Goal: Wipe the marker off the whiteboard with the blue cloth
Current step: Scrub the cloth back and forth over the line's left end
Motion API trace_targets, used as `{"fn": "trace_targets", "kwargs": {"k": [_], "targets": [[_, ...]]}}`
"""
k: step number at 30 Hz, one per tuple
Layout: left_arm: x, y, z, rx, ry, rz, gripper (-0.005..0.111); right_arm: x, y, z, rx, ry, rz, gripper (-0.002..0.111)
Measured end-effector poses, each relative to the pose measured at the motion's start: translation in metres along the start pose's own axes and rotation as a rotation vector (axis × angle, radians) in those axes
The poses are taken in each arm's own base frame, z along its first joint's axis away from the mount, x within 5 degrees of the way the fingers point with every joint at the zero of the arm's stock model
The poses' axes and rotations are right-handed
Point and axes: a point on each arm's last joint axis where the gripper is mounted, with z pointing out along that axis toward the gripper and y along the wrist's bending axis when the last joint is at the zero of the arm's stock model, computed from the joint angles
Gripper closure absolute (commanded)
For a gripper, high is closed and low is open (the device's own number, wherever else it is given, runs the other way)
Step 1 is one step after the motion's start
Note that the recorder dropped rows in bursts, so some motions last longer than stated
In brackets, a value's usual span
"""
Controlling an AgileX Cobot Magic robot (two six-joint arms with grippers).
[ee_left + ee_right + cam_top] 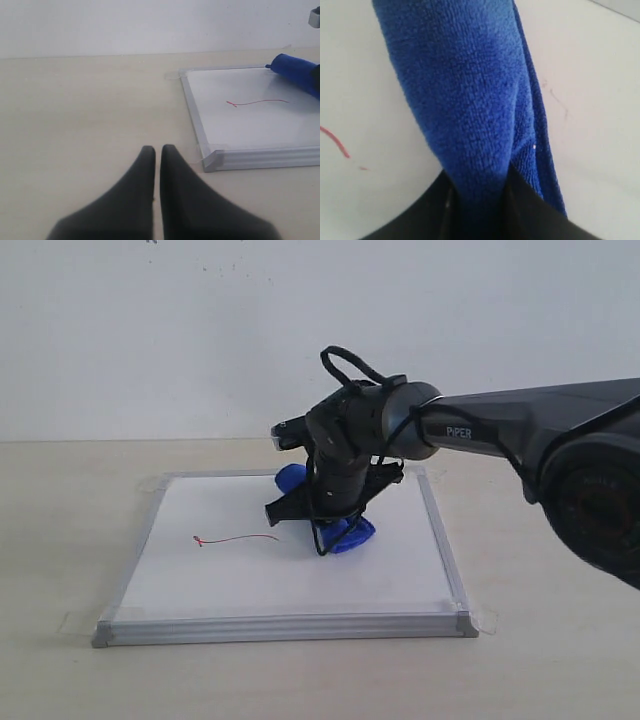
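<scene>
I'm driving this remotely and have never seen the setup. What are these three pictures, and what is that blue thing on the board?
The machine has two arms, each ending in a two-fingered gripper. The wide picture comes from a camera off the arms. It shows the right gripper reaching over a whiteboard that lies flat on a pale table. The other two pictures come from cameras on the wrists. The right wrist picture shows the fingers shut on the blue cloth, which hangs down over the board. That is your blue thing. The left wrist picture shows the left gripper, shut and empty, over bare table beside the board's corner. A thin red marker line remains on the board.
</scene>
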Motion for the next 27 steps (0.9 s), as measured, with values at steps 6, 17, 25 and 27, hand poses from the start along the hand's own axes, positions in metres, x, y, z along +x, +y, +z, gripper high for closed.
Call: {"fn": "trace_targets", "kwargs": {"k": [6,17,25,27], "targets": [[0.000,0.000,0.000,0.000,0.000,0.000,0.103,-0.001,0.043,-0.006,-0.228,-0.058,-0.017,0.108],[0.000,0.000,0.000,0.000,0.000,0.000,0.103,0.004,0.026,-0.004,-0.094,0.009,-0.100,0.108],[0.000,0.000,0.000,0.000,0.000,0.000,0.103,0.003,0.030,-0.004,-0.049,-0.030,-0.112,0.108],[0.000,0.000,0.000,0.000,0.000,0.000,0.103,0.003,0.062,-0.010,-0.207,-0.086,-0.137,0.108]]}}
